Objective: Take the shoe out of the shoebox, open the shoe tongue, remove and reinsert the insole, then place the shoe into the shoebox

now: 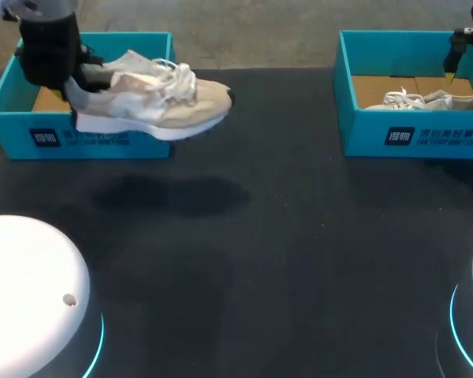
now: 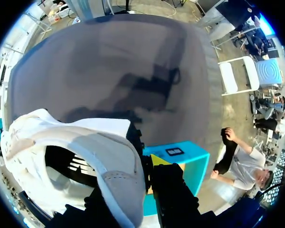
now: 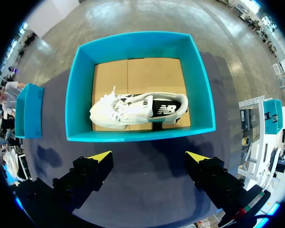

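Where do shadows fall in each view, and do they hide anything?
Head view: the held shoe throws a soft dark patch on the table beneath it, hiding nothing. Left wrist view: an arm-shaped shadow lies on the table beyond that shoe. Right wrist view: even light; the second shoe in its box shows clearly.

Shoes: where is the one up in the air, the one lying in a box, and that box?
lifted shoe [image 1: 151,106]: head view, on its side panel.
boxed shoe [image 3: 133,110]: right wrist view, on its white upper.
blue shoebox [image 3: 137,135]: right wrist view, on the wall nearest the right tool [image 3: 148,156].
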You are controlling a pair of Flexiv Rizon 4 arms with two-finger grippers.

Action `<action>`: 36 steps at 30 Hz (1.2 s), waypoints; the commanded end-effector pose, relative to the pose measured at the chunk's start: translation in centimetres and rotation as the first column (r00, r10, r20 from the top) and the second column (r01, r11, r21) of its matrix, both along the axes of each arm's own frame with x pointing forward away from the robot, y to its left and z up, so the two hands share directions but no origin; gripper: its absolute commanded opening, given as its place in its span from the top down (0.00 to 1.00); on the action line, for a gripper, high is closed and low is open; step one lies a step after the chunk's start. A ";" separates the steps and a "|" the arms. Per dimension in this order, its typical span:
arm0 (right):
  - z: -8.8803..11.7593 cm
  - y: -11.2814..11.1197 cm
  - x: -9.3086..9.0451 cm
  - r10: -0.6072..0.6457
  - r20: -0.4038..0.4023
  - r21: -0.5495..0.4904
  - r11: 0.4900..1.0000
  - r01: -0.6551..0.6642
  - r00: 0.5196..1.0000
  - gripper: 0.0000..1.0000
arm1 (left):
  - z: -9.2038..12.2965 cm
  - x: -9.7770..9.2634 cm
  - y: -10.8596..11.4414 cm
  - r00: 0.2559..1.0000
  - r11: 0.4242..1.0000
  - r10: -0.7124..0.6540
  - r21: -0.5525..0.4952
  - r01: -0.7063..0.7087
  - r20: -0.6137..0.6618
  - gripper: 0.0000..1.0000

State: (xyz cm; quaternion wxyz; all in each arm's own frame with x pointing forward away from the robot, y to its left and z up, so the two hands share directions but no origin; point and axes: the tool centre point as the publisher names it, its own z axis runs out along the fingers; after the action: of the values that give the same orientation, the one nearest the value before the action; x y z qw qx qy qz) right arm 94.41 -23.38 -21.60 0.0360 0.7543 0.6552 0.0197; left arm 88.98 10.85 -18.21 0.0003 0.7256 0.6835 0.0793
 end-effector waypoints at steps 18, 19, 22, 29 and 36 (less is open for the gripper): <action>0.0 0.0 0.0 0.000 0.000 -0.001 1.000 0.000 1.000 0.00 | -5.5 -9.1 -7.3 0.990 1.000 0.004 -0.008 -0.003 0.141 1.00; 0.0 0.0 0.0 0.000 0.000 -0.001 1.000 0.000 1.000 0.00 | -5.6 -9.2 -7.3 0.990 1.000 0.005 -0.010 -0.004 0.138 1.00; 0.0 0.0 0.0 0.000 0.000 -0.001 1.000 0.000 1.000 0.00 | -6.6 -10.0 -7.9 0.991 1.000 0.009 -0.026 -0.006 0.131 1.00; 0.0 0.0 0.0 0.000 0.000 -0.001 1.000 0.000 1.000 0.00 | -9.0 -12.0 -9.2 0.994 1.000 -0.012 -0.018 0.014 0.110 1.00; 0.0 0.0 0.0 0.000 0.000 -0.001 1.000 0.000 1.000 0.00 | -11.0 -13.4 -10.5 0.994 1.000 -0.006 -0.017 0.008 0.109 1.00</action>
State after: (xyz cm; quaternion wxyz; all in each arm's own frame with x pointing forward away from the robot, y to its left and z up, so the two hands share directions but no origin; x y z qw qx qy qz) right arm 94.41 -23.38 -21.60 0.0360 0.7543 0.6553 0.0197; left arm 76.04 0.62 -28.41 0.0238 0.7252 0.6819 0.0918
